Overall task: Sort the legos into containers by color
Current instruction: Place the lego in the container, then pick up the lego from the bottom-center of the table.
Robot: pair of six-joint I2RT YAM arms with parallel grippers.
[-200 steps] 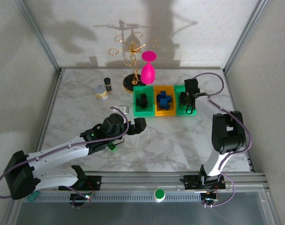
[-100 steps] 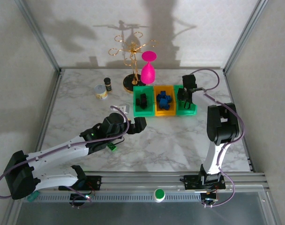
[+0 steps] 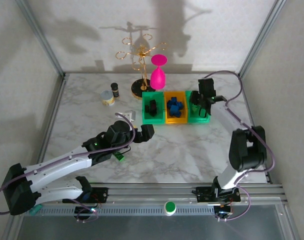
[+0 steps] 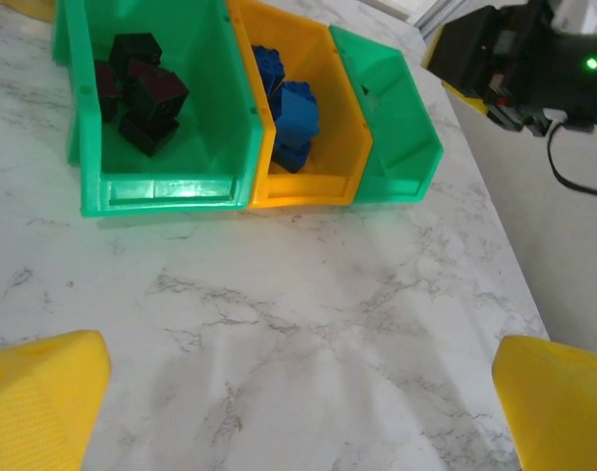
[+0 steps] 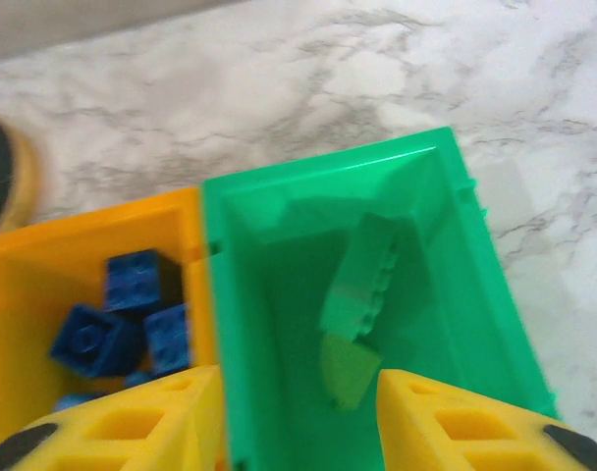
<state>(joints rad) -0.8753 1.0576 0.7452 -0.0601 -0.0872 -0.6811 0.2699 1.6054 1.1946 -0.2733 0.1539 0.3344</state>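
Observation:
Three joined containers stand at the back of the table: a left green bin (image 3: 153, 118) with black legos (image 4: 136, 93), an orange bin (image 3: 175, 119) with blue legos (image 4: 289, 113), and a right green bin (image 5: 475, 255). My right gripper (image 5: 298, 422) hovers open over the right green bin, where a green lego (image 5: 362, 270) and a paler green one (image 5: 346, 371) lie below its fingers. My left gripper (image 4: 298, 412) is open wide over bare marble in front of the bins. One green lego (image 3: 120, 157) lies on the table beside the left arm.
A gold wire stand with a pink glass (image 3: 158, 75) rises just behind the bins. A round tin can (image 3: 108, 98) and a small dark jar (image 3: 114, 90) sit at the back left. A small white object (image 3: 131, 116) lies left of the bins.
My right gripper's jaws have parted above the right green bin, and its arm has swung its elbow outward. The left arm has shifted slightly.

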